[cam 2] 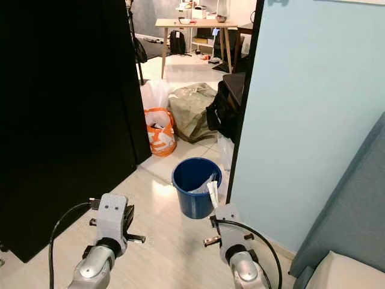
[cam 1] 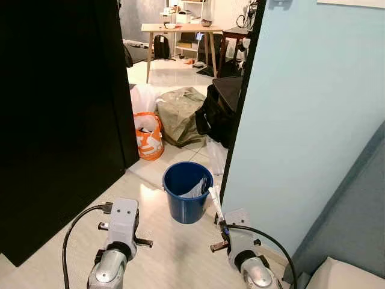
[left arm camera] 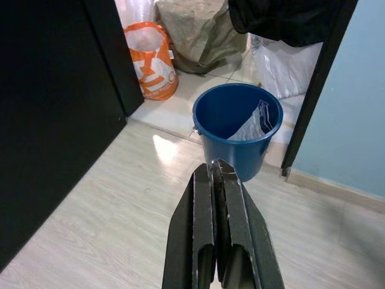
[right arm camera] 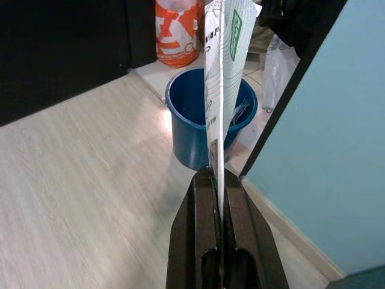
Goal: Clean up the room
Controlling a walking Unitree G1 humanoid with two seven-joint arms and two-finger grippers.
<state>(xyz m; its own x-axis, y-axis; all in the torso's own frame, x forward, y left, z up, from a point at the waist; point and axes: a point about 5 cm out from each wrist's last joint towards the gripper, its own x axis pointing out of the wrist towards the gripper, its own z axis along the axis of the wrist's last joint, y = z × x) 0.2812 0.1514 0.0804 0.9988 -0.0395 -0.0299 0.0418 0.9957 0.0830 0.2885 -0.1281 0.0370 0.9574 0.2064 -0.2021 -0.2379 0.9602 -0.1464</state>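
Right gripper [right arm camera: 218, 174] pinches thin white printed wrapper [right arm camera: 219, 72], short of round blue plastic bucket [cam 1: 186, 191] at frame centre. Released here, it likely flutters onto floor. Left gripper [left arm camera: 216, 171] clenched, empty.

Lived-in home: wooden desk [cam 1: 180, 27], floor bags [cam 1: 148, 136].

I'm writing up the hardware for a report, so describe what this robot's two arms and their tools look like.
Both arms are silver metal with rounded joints and pale grey box-shaped wrist housings. A black cable loops from each wrist. Small dark pins stick out sideways at the wrists. The left tool and the right tool each have two long, narrow, dark fingers that taper towards the tips. No markings can be made out.
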